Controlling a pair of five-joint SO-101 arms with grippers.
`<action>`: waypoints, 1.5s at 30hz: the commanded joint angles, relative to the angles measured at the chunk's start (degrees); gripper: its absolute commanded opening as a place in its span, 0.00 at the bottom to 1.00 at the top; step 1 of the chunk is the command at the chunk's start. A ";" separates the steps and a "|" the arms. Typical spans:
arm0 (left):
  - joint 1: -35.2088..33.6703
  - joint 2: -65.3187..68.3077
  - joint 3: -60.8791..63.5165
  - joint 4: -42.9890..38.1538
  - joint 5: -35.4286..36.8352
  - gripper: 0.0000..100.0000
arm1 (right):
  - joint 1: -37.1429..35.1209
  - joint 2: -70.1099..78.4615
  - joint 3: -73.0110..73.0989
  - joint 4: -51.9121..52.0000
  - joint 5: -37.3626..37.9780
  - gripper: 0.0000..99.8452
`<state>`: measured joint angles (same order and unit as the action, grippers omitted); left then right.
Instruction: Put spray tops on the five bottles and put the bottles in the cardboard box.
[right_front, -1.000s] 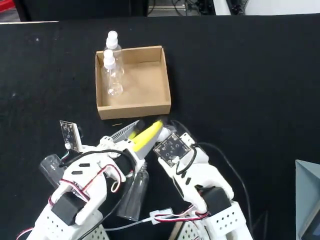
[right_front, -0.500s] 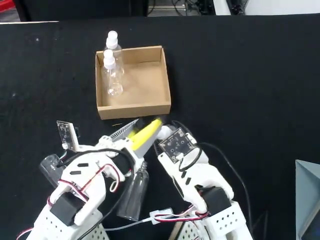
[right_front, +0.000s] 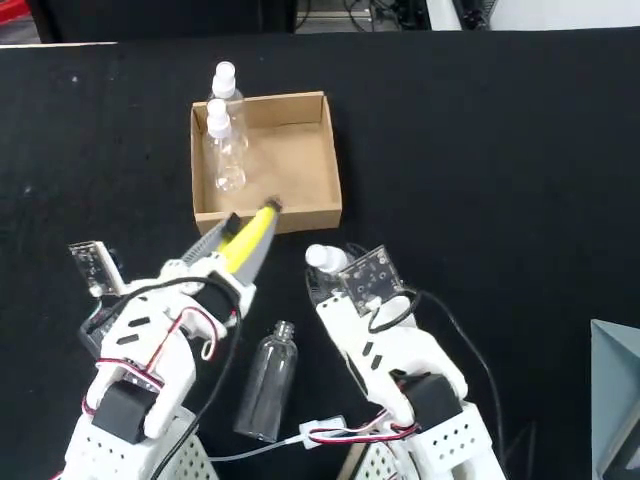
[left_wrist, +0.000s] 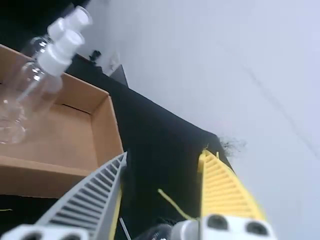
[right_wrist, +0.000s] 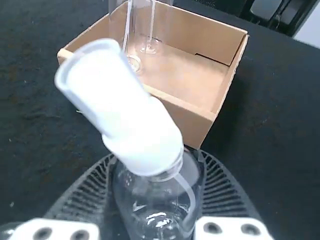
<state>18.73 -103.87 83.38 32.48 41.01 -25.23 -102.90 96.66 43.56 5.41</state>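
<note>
Black table (right_front: 500, 150), right hand (right_wrist: 156, 212) gripping capped bottle (right_wrist: 127, 125)

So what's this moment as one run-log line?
left gripper: open, empty, at cardboard box front | right gripper: shut on spray-topped bottle | box: two capped bottles | table: uncapped bottle lying

The black table (right_front: 480, 150) carries an open cardboard box (right_front: 300, 215) near its middle. A clear bottle (right_front: 266, 380) without a top lies on its side between the two arms' bases.
</note>
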 joint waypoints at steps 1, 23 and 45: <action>-3.74 -0.79 -4.26 -0.18 -2.46 0.21 | 2.29 -5.85 -1.98 -0.53 -1.32 0.12; -29.05 -0.79 2.68 0.35 -6.51 0.21 | 1.85 -5.85 -1.45 -0.53 -1.58 0.12; -36.97 -0.79 11.30 -0.09 -11.43 0.21 | 1.85 -5.85 -0.57 -0.62 -1.58 0.12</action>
<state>-17.76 -104.04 94.99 32.48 30.99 -24.44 -102.90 96.66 43.56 4.26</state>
